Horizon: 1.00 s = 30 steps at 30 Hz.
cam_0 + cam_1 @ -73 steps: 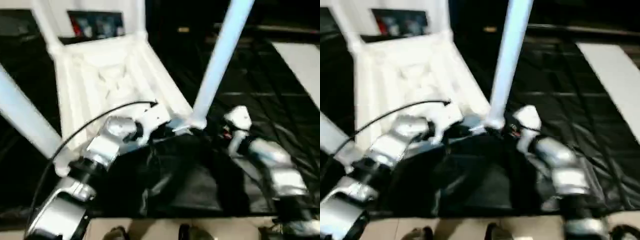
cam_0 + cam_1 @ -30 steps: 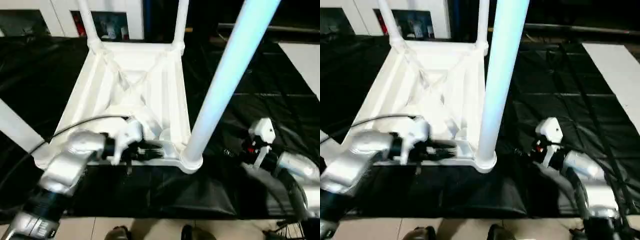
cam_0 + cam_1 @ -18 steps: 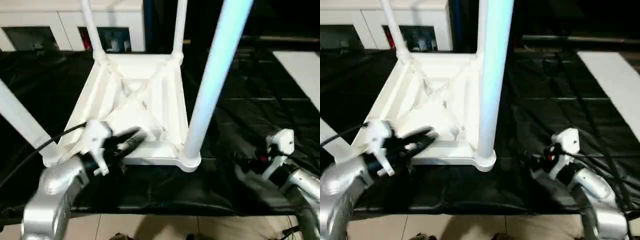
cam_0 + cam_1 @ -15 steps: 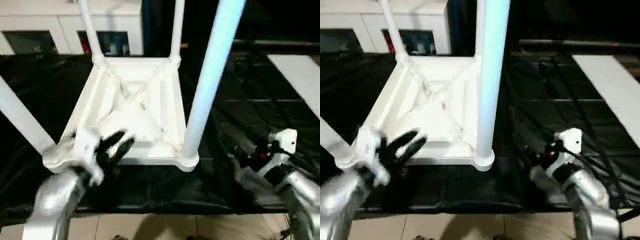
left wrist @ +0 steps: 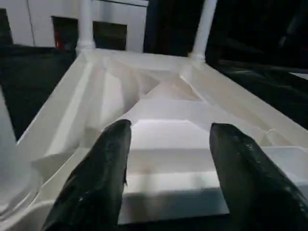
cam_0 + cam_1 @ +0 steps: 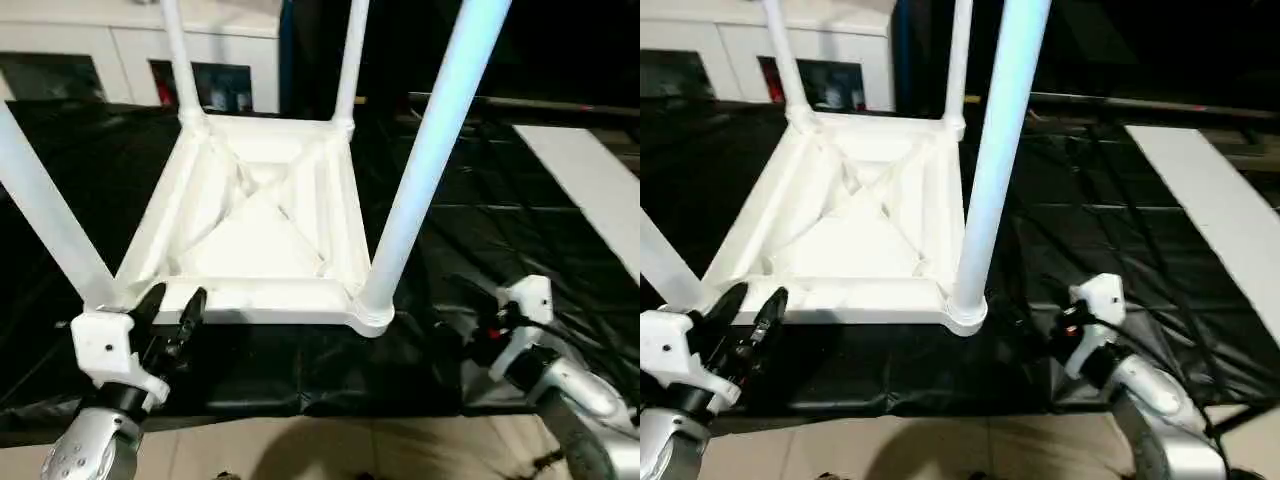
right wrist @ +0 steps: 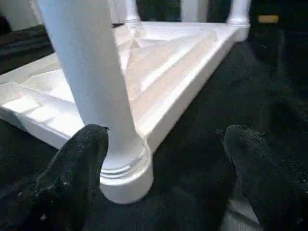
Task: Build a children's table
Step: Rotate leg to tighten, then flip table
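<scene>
Since a second ago: my left gripper (image 6: pixel 168 312) has pulled back off the tabletop (image 6: pixel 262 228) rim, fingers now apart; my right gripper (image 7: pixel 163 159) has drawn back too, spread wide, empty.

Item: children's table, white plastic, upside down on black sheeting (image 6: pixel 480 215), ribbed underside up, four legs (image 6: pixel 425 165) standing in its corner sockets. I note a white cabinet (image 6: pixel 120 45) behind, a flat white board (image 6: pixel 585 185) at right. The near right leg stands just ahead of my right fingers (image 7: pixel 77 168).
</scene>
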### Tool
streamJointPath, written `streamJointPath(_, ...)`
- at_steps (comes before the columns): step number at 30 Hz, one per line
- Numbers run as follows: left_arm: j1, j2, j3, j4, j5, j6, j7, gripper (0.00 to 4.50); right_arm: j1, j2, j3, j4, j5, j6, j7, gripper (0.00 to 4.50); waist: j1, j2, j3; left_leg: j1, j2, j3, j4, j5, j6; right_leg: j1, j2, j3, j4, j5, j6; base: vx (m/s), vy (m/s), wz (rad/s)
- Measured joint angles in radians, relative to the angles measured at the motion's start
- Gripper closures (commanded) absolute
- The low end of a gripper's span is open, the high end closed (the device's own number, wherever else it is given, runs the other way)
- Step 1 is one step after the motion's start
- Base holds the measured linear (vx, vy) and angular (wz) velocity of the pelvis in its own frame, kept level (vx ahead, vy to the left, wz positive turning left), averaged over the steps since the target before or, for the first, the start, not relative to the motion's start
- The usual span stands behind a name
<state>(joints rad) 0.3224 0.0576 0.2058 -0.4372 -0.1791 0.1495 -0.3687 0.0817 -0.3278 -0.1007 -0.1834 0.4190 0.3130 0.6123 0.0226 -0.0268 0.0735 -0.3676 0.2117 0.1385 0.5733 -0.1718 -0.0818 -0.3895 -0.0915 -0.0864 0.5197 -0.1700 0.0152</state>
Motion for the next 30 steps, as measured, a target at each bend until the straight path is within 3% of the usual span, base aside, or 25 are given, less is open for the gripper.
streamJointPath(1, -0.002, 0.005, -0.012, -0.002, 0.012, 0.000, 0.006, 1.26, -0.005, 0.000, -0.014, 0.003, 0.000, -0.001, -0.009, 0.32, -0.004, 0.013, 0.005, 0.002, 0.005, -0.005, -0.001, 0.000, 0.000, 0.010, 0.000, -0.011, -0.012, -0.001, 0.000, 0.000, 0.000, 0.00)
streamJointPath(2, -0.004, 0.005, -0.018, -0.002, 0.020, 0.000, 0.009, 1.26, -0.005, 0.000, -0.019, 0.004, -0.001, -0.008, -0.015, 0.32, -0.007, 0.015, 0.007, 0.003, 0.007, -0.003, -0.003, 0.000, 0.000, 0.017, 0.000, -0.012, -0.013, -0.003, 0.000, -0.077, 0.014, -0.04)
streamJointPath(3, -0.011, 0.006, -0.022, 0.000, 0.027, 0.000, 0.013, 1.19, -0.003, 0.001, -0.019, 0.006, -0.004, -0.017, -0.017, 0.32, -0.003, 0.016, 0.011, 0.008, 0.008, 0.005, -0.006, 0.000, 0.000, 0.019, -0.002, -0.012, 0.020, -0.017, -0.008, -0.085, -0.014, 0.07)
streamJointPath(4, -0.027, 0.013, -0.033, 0.010, 0.038, -0.008, 0.013, 1.10, 0.016, 0.002, -0.021, 0.007, -0.022, -0.040, -0.022, 0.32, 0.016, 0.007, 0.011, 0.013, 0.010, 0.030, -0.004, 0.000, 0.000, 0.020, -0.004, 0.012, 0.111, -0.068, -0.022, -0.085, -0.014, 0.07)
streamJointPath(5, -0.035, 0.018, -0.033, 0.014, 0.048, -0.023, 0.016, 0.99, 0.018, 0.005, -0.018, 0.009, -0.025, -0.044, -0.025, 0.32, 0.036, -0.022, 0.008, 0.019, 0.006, 0.058, 0.005, 0.000, 0.000, 0.020, -0.002, 0.051, 0.145, -0.092, 0.011, -0.015, -0.086, 0.19)
streamJointPath(6, -0.034, 0.010, -0.034, 0.021, 0.060, -0.034, 0.023, 0.90, 0.018, 0.004, -0.018, 0.008, -0.024, -0.049, -0.026, 0.32, 0.044, -0.019, 0.008, 0.015, 0.001, 0.056, 0.033, -0.018, -0.001, 0.003, 0.000, 0.063, 0.153, -0.088, 0.019, -0.014, -0.098, 0.03)
streamJointPath(7, 0.011, 0.004, -0.038, 0.022, 0.071, -0.046, 0.028, 0.85, 0.015, 0.005, -0.007, 0.006, -0.022, -0.051, -0.022, 0.32, 0.066, -0.003, 0.008, 0.011, -0.008, 0.027, 0.067, -0.057, 0.010, -0.008, -0.003, 0.059, 0.152, -0.088, 0.019, -0.014, -0.098, 0.03)
streamJointPath(8, 0.026, 0.009, -0.038, 0.023, 0.076, -0.046, 0.031, 0.77, 0.024, 0.011, -0.005, -0.001, -0.021, -0.054, -0.017, 0.32, 0.066, 0.018, 0.007, 0.011, -0.026, -0.003, 0.064, -0.050, -0.001, -0.008, -0.003, 0.048, 0.148, -0.088, 0.019, 0.042, 0.006, -0.21)
streamJointPath(9, 0.021, 0.014, -0.032, 0.021, 0.075, -0.045, 0.037, 0.66, 0.039, 0.015, 0.007, 0.001, -0.022, -0.052, -0.015, 0.32, 0.065, 0.020, 0.006, 0.006, -0.031, -0.011, 0.052, -0.045, -0.008, -0.014, -0.001, 0.048, 0.143, -0.087, 0.018, 0.056, 0.014, -0.06)
streamJointPath(10, 0.026, 0.009, -0.024, 0.004, 0.076, -0.049, 0.058, 0.54, 0.048, 0.018, 0.040, 0.000, -0.024, -0.046, -0.005, 0.32, 0.058, 0.017, 0.003, 0.002, -0.029, -0.008, 0.038, -0.041, -0.008, -0.015, 0.004, 0.050, 0.130, -0.078, 0.010, 0.056, 0.014, -0.06)
streamJointPath(13, 0.050, -0.025, -0.016, -0.014, 0.096, -0.052, 0.119, 0.29, 0.037, 0.032, 0.080, 0.000, -0.022, -0.038, 0.014, 0.32, 0.038, -0.013, 0.003, 0.000, -0.020, 0.004, 0.034, -0.037, -0.006, -0.013, 0.008, 0.052, 0.115, -0.046, 0.007, -0.009, -0.012, 0.06)
streamJointPath(16, 0.067, -0.043, 0.005, -0.023, 0.078, -0.025, 0.145, 0.05, 0.033, 0.030, 0.097, -0.025, -0.017, -0.020, 0.024, 0.32, 0.031, -0.020, 0.003, 0.000, -0.017, 0.001, 0.029, -0.037, -0.006, -0.009, 0.014, 0.049, 0.097, -0.046, 0.007, 0.000, 0.000, 0.00)
streamJointPath(18, 0.046, -0.040, 0.020, -0.034, 0.062, -0.026, 0.147, 0.02, 0.031, 0.031, 0.099, -0.041, 0.000, -0.009, 0.027, 0.32, 0.032, -0.016, 0.004, -0.001, -0.015, 0.000, 0.027, -0.037, -0.006, -0.008, 0.015, 0.049, 0.089, -0.045, 0.007, 0.000, 0.000, 0.00)
streamJointPath(20, -0.030, -0.023, 0.042, -0.027, 0.055, -0.037, 0.164, 0.02, 0.021, 0.032, 0.105, -0.042, 0.001, -0.014, 0.031, 0.32, 0.032, -0.014, 0.005, -0.002, -0.017, 0.004, 0.028, -0.037, -0.006, -0.008, 0.013, 0.053, 0.088, -0.038, 0.008, 0.000, 0.000, 0.00)
streamJointPath(22, -0.078, 0.010, 0.060, -0.028, 0.041, -0.057, 0.165, 0.02, 0.020, 0.031, 0.112, -0.042, 0.002, -0.013, 0.041, 0.32, 0.032, -0.018, 0.002, -0.001, -0.018, 0.006, 0.028, -0.037, -0.006, -0.008, 0.014, 0.057, 0.088, -0.028, 0.010, 0.000, 0.000, 0.00)
streamJointPath(24, -0.086, 0.032, 0.072, -0.023, 0.029, -0.046, 0.159, 0.02, 0.017, 0.021, 0.113, -0.043, 0.008, -0.012, 0.058, 0.32, 0.031, -0.014, -0.003, -0.002, -0.017, 0.006, 0.028, -0.037, -0.007, -0.007, 0.014, 0.057, 0.088, -0.027, 0.010, 0.000, 0.000, 0.00)
streamJointPath(30, -0.152, 0.078, 0.112, 0.028, 0.022, 0.008, 0.170, 0.02, 0.009, -0.046, 0.121, -0.055, 0.029, -0.003, 0.151, 0.32, 0.034, 0.011, -0.013, -0.002, -0.014, 0.007, 0.027, -0.037, -0.007, -0.009, 0.017, 0.054, 0.091, -0.027, 0.006, 0.017, -0.001, 0.00)
